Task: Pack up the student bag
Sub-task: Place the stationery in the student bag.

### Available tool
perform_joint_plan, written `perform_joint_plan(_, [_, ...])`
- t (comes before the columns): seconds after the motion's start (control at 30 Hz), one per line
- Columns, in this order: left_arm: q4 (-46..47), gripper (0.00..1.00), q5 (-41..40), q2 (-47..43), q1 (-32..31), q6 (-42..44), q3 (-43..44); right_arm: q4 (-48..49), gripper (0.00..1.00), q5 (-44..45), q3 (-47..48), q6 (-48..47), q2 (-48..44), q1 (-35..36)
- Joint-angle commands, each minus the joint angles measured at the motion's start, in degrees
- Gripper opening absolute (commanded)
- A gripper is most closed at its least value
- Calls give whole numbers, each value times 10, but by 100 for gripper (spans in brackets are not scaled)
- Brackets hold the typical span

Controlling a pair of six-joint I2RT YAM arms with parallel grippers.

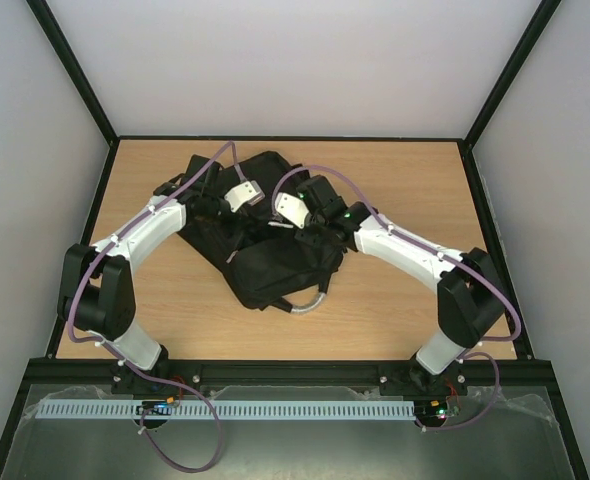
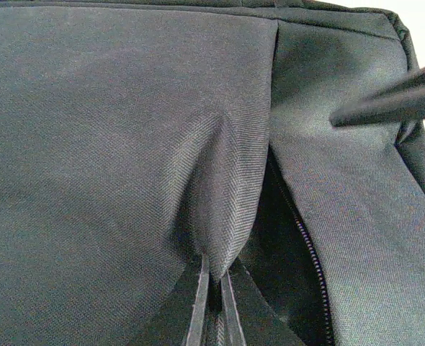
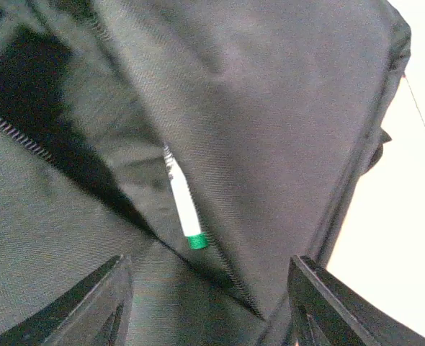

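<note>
The black student bag (image 1: 265, 250) lies in the middle of the table, its grey top handle (image 1: 310, 303) toward me. My left gripper (image 1: 237, 198) is shut on a fold of the bag's fabric (image 2: 220, 216) beside an open zip pocket (image 2: 299, 252) and holds it up. My right gripper (image 1: 293, 208) is open over the same pocket. In the right wrist view a white pen with a green end (image 3: 184, 205) lies half inside the pocket, between the zip teeth, a little beyond my open fingers (image 3: 104, 303).
The bag's straps (image 1: 180, 180) spread toward the far left of the wooden table (image 1: 415, 180). Black frame rails (image 1: 485, 180) and white walls close in the table on three sides. The other arm's finger (image 2: 392, 101) shows dark at the right of the left wrist view.
</note>
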Motion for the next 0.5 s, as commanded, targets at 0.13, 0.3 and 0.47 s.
perform_joint_plan(0.13, [-24, 3, 34, -25, 2, 15, -2, -39, 84, -46, 66, 3, 19, -38])
perform_joint_plan(0.3, [-26, 3, 30, -25, 2, 18, 1, -82, 89, -86, 78, -63, 61, -38])
perform_joint_plan(0.47, [-27, 3, 29, -29, 2, 21, -3, -69, 89, -54, 87, -62, 94, -38])
